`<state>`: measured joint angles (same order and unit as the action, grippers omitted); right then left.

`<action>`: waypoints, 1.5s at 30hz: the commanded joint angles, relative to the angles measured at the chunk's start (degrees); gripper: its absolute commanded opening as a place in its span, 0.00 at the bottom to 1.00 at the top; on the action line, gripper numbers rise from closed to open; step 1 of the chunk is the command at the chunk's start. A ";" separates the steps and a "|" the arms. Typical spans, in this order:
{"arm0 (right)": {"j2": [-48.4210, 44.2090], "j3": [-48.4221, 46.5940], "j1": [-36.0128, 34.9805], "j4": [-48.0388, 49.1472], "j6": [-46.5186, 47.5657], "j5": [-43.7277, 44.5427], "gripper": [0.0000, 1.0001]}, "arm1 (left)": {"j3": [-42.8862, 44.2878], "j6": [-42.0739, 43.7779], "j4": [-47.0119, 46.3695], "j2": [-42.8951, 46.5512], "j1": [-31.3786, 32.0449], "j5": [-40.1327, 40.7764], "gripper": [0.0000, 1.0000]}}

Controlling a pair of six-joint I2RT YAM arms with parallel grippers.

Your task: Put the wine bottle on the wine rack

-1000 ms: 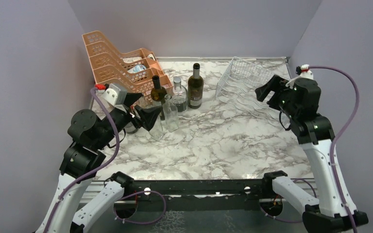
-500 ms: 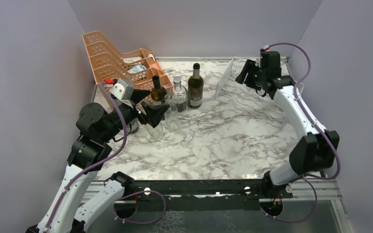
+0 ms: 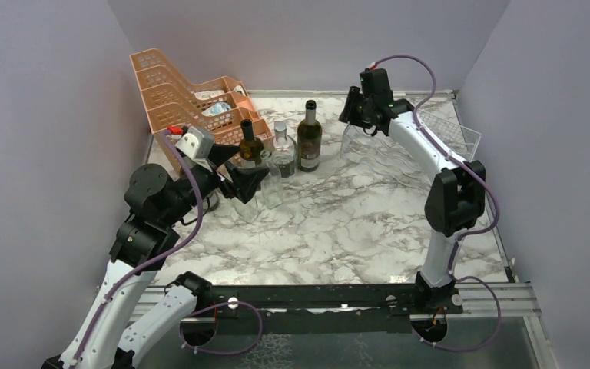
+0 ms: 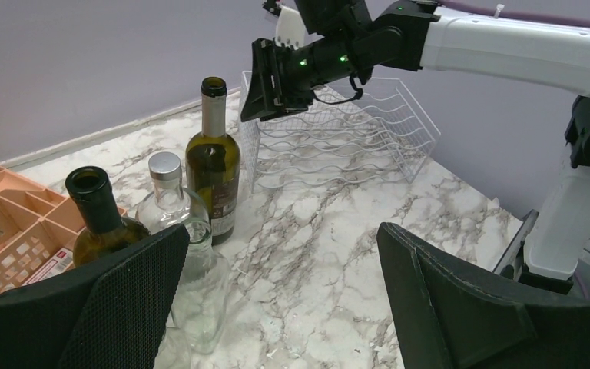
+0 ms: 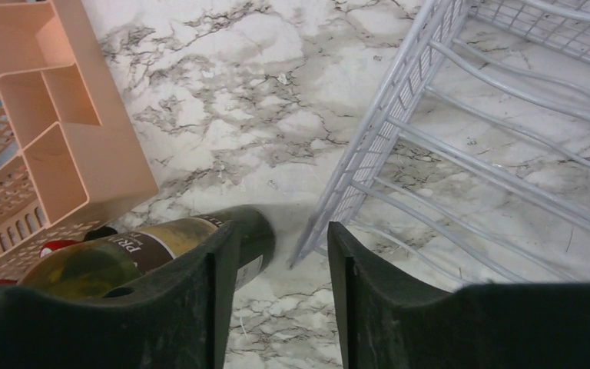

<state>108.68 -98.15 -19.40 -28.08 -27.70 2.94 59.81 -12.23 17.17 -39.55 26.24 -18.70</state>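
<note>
The left gripper hovers at centre left of the top view with its fingers spread as wide as they go, holding nothing. In its wrist view the green bottle stands upright, partly hidden behind the lower-left finger. A clear bottle is just right of it, and the labelled bottle stands upright beyond that. All three stand on the marble table, below and right of the orange trays at upper left.

The rack lies at upper right, just right of the labelled bottle and apart from it. The right gripper hangs over the rack's left corner. In its wrist view the fingers stand partway apart, with the rack's corner wire showing in the gap below. They are clamped on nothing, and I cannot tell whether they touch the wire. The labelled bottle shows past the left finger, at lower left of that frame.
</note>
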 commanded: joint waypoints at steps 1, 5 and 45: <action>2.92 -4.05 -1.14 -2.40 -1.13 5.44 0.44 | -0.67 -0.19 -1.65 1.30 -0.31 -0.87 0.99; 4.69 -5.58 -1.50 -3.87 -1.46 5.83 0.40 | -0.67 0.48 -0.99 1.81 -0.31 -0.19 0.99; 9.28 -10.03 -4.86 -4.72 3.15 -0.51 0.32 | -1.01 0.27 -0.17 2.75 -0.31 1.18 0.99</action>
<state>116.42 -105.14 -23.27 -33.06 -24.95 4.58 59.31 -11.81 17.26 -37.69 26.24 -18.41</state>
